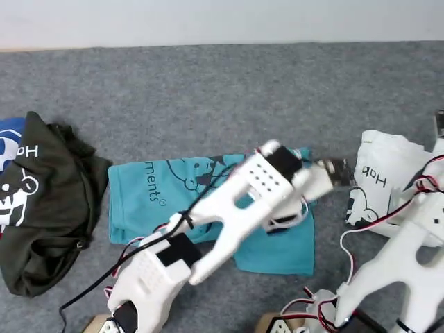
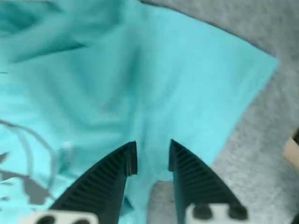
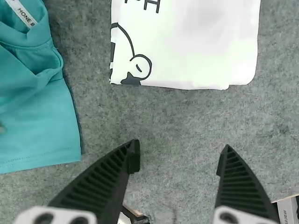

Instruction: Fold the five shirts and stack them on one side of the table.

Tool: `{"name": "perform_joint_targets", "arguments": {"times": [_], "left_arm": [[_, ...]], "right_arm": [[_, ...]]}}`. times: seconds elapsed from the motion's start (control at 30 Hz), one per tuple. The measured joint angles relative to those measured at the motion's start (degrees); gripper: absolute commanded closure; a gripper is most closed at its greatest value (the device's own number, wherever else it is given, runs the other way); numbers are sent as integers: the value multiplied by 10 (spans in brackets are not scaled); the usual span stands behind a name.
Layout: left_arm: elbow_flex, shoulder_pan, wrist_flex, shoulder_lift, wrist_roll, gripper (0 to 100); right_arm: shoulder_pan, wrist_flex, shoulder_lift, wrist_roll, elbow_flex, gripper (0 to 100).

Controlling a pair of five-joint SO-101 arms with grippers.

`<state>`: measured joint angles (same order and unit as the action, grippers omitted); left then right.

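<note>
Print and labels:
- The teal shirt (image 1: 146, 201) lies spread across the middle of the grey bench (image 1: 208, 90). It carries dark lettering (image 1: 154, 184) and a line drawing on its chest.
- The right wrist view shows a white neck label (image 3: 25, 14) with small print on the teal shirt (image 3: 32, 107). The high view does not resolve this label.
- The white shirt (image 1: 385, 173) lies at the right side of the bench. It carries dark lettering and a bear outline (image 3: 133, 65).
- In the right wrist view the white shirt (image 3: 196, 42) appears as a flat, squared fold, apart from the teal shirt, with bare bench (image 3: 187, 116) between them.
- A dark shirt (image 1: 48, 208) lies in a loose heap at the left side, with white lettering and a bear print (image 1: 17, 187). A blue shirt (image 1: 8, 135) shows at the edge beside it.

Arms:
- The left arm (image 1: 229, 208) extends over the teal shirt. The left jaws stand a narrow gap apart, just above the teal shirt (image 2: 187, 70) near its edge. Teal cloth shows through the gap, and no cloth is visibly pinched.
- The right arm (image 1: 409, 257) stands at the right edge, near the white shirt. The right jaws are spread wide over bare bench and hold nothing.
</note>
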<state>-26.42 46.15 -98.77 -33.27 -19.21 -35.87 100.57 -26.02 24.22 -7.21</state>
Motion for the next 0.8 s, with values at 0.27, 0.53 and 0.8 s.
{"name": "perform_joint_targets", "arguments": {"times": [0.27, 0.53, 0.8], "left_arm": [[19, 69, 0, -22, 1, 840], [20, 89, 16, -108, 15, 844], [9, 91, 21, -127, 44, 980]], "right_arm": [[0, 0, 0, 0, 0, 724], [0, 0, 0, 0, 0, 724], [0, 0, 0, 0, 0, 724]]}}
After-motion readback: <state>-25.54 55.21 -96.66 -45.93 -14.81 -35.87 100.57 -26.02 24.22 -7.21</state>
